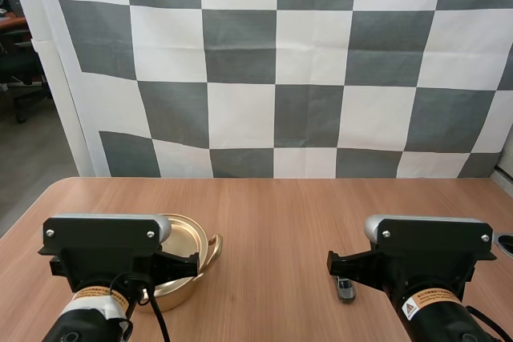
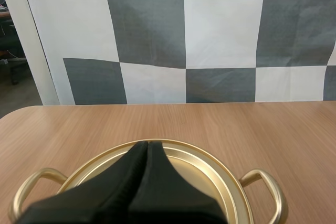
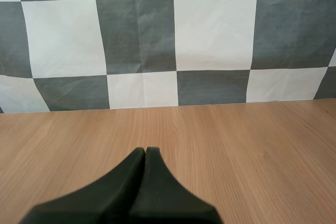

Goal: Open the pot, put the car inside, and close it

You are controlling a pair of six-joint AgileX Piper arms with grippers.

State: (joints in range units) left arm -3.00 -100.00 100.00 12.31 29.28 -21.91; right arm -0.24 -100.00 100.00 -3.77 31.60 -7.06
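A gold pot [image 1: 191,244] stands on the table at the left, half hidden under my left arm [image 1: 100,250]. In the left wrist view the pot's lid [image 2: 210,171] lies flat on it, with a loop handle [image 2: 268,190] at each side. My left gripper [image 2: 146,143] is shut, a single dark wedge just above the lid's middle, hiding any knob. A small grey toy car [image 1: 345,288] sits on the table beside the front of my right arm [image 1: 429,254]. My right gripper [image 3: 145,149] is shut on nothing over bare wood.
The wooden table [image 1: 280,214] runs back to its far edge with open room between pot and car. A dark round object [image 1: 505,243] sits at the table's right edge.
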